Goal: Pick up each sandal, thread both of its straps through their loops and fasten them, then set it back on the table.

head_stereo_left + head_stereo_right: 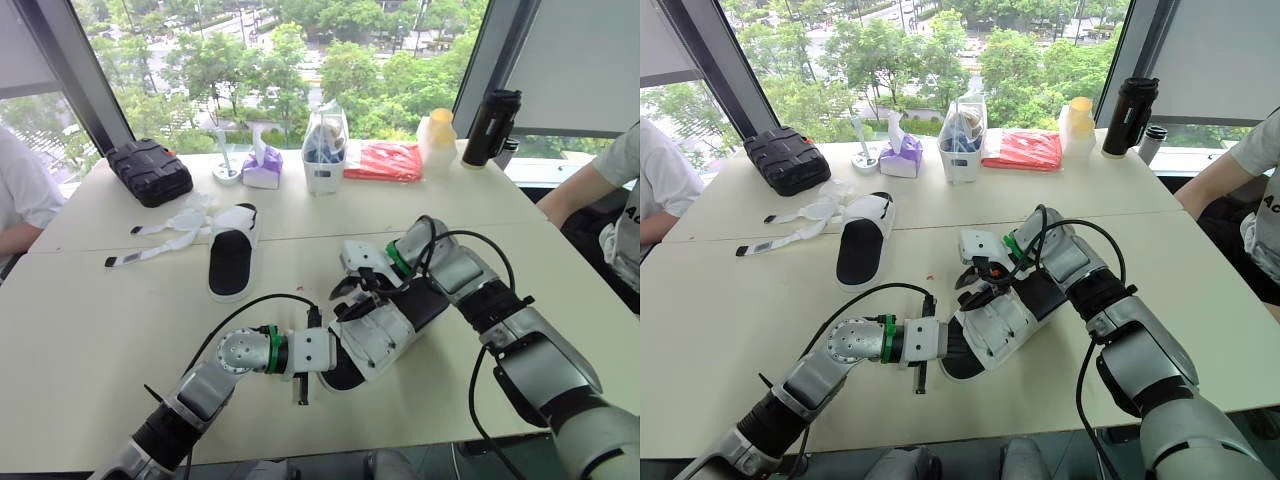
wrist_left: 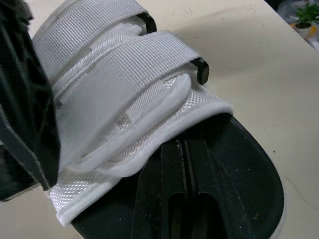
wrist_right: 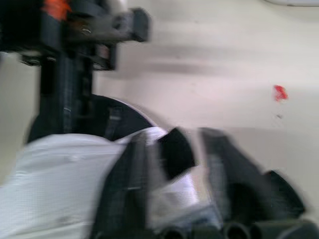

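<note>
A white-strapped sandal with a black footbed [image 1: 375, 335] rests on the table [image 1: 120, 330] in front of me. My left gripper [image 1: 325, 362] is shut over its near end, with both black fingers [image 2: 185, 199] lying together along the footbed. Both of its straps [image 2: 124, 84] lie folded across the upper beside their black loops [image 2: 200, 70]. My right gripper [image 1: 355, 290] hovers open right over those straps, its view blurred. The second sandal [image 1: 232, 255] lies flat at the back left, its loose straps [image 1: 165, 240] spread out to the left.
Along the window edge stand a black case [image 1: 150, 172], a purple tissue pack [image 1: 262, 168], a white container [image 1: 324, 150], a red cloth [image 1: 385, 160], a yellow-capped bottle [image 1: 438, 135] and a black flask [image 1: 492, 128]. A person sits at each side [image 1: 25, 195] [image 1: 610, 190].
</note>
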